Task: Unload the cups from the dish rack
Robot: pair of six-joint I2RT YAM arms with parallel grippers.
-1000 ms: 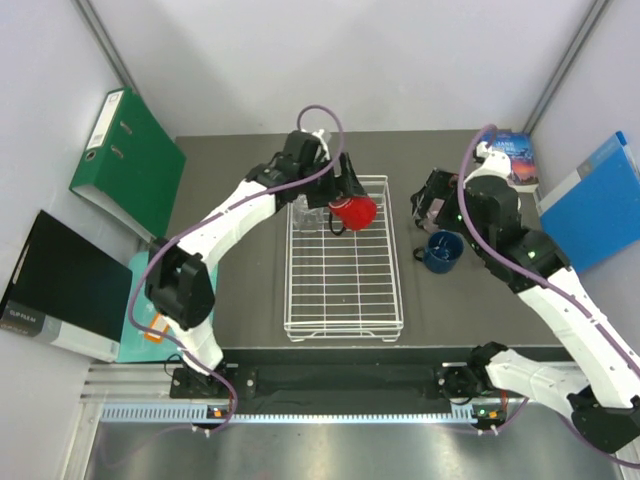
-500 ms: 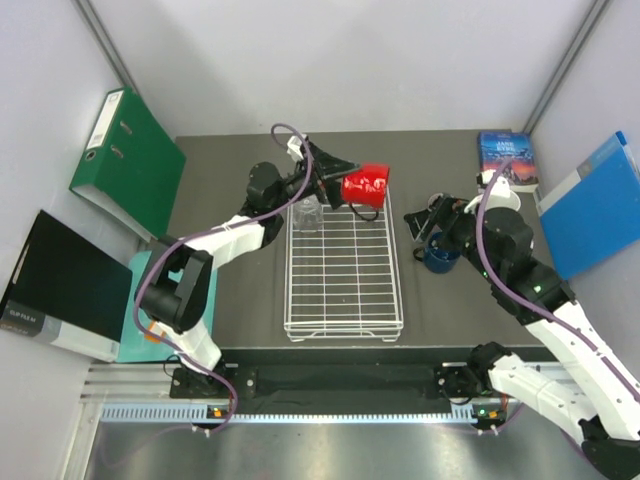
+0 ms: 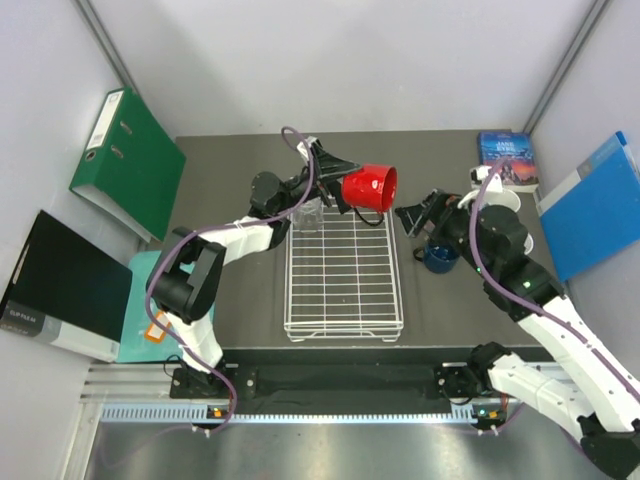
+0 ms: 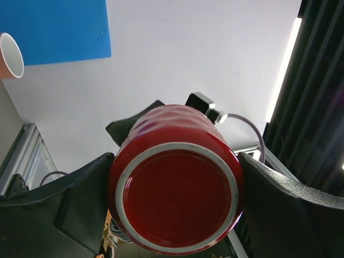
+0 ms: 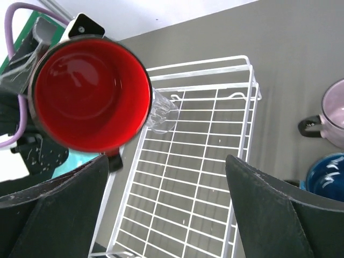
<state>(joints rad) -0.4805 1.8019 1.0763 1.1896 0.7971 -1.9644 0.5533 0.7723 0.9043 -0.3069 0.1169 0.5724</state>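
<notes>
My left gripper clamps the red mug sideways over the dish rack's far end, likely for handover to my wide-spread right gripper.

place: robot lab cell | signs: white enclosure walls, table-bolted arms, ring binders

The left arm and right arm are smooth white links joined by rounded black joints, with a purple cable looping loosely along each. The claw fingers are broad, matte black wedges narrowing toward their tips.
</notes>
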